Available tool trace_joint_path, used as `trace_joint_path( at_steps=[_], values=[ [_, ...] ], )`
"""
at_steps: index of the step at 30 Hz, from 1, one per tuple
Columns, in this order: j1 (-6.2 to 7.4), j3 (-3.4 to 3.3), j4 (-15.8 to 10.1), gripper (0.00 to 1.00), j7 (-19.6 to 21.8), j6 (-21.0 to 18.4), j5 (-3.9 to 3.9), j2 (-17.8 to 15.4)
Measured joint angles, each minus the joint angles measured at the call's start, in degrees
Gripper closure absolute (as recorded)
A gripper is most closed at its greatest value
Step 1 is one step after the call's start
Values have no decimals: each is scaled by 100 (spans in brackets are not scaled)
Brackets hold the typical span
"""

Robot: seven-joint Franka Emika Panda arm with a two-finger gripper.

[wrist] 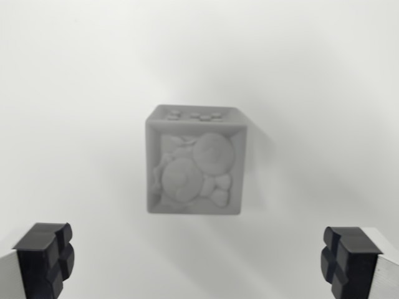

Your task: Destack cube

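A grey cube [196, 162] with a raised relief figure on its upper face sits in the middle of the wrist view on a white surface. It looks blurred. Whether another cube lies beneath it cannot be told from this angle. My gripper [199, 261] hangs above and nearer than the cube, open wide. Its black fingertips show at the bottom left [47, 255] and bottom right [346, 258] corners. Nothing is between them.
A plain white table surface [75, 93] fills the view around the cube, with soft shadows to the cube's right and below it.
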Motion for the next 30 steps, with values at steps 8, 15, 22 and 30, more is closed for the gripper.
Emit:
trace_joint_path(
  at_steps=[8,15,22,30],
  values=[
    [7,1,6,0,-43,-541,51,-538],
    [12,1,66,0,-63,-1005,78,-935],
    [14,1,180,0,-75,-1463,99,-1292],
    [14,1,356,0,-85,-1994,113,-1644]
  ],
)
